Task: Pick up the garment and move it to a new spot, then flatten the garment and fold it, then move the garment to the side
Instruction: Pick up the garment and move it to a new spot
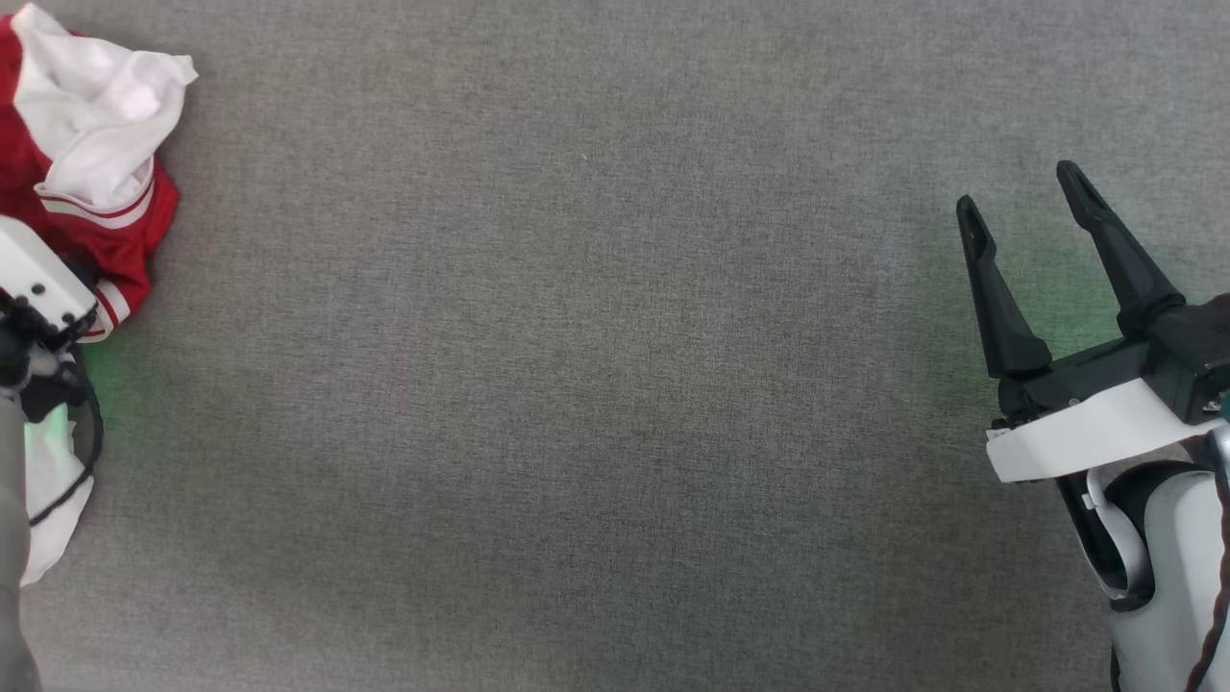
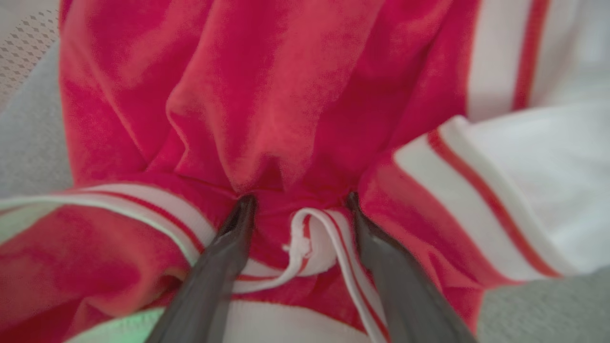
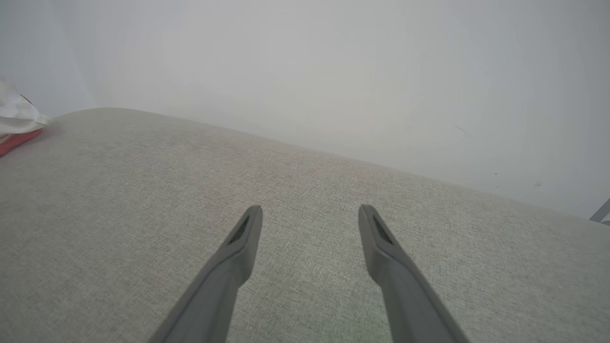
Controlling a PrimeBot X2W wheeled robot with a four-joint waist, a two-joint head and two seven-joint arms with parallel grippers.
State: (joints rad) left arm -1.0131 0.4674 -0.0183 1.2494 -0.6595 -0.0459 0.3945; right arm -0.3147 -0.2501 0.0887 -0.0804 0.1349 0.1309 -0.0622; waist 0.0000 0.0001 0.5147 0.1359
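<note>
Garment (image 1: 91, 144) lies bunched at far left edge of head view, on grey fabric surface (image 1: 596, 404). It has a red body w/ a white sleeve part heaped on top, and striped trim shows along lower folds. Left gripper (image 2: 300, 200) is right on it: in left wrist view both dark fingers stand apart, tips pressed into red cloth, w/ a curled bit of white-and-red trim lying between them; nothing pinched, jaws spread wide. Left arm's pale wrist housing (image 1: 38, 279) overlaps garment's lower edge in head view, w/ green glow (image 1: 110, 370) on surface just beside it. Right gripper (image 1: 1020, 192) is at far right, well apart from garment, fingers spread, pointing up and slightly left over bare surface; tips don't touch it. Right wrist view: same two fingers apart above grey weave, pale wall (image 3: 333, 71) behind, small corner of garment at left edge.
</note>
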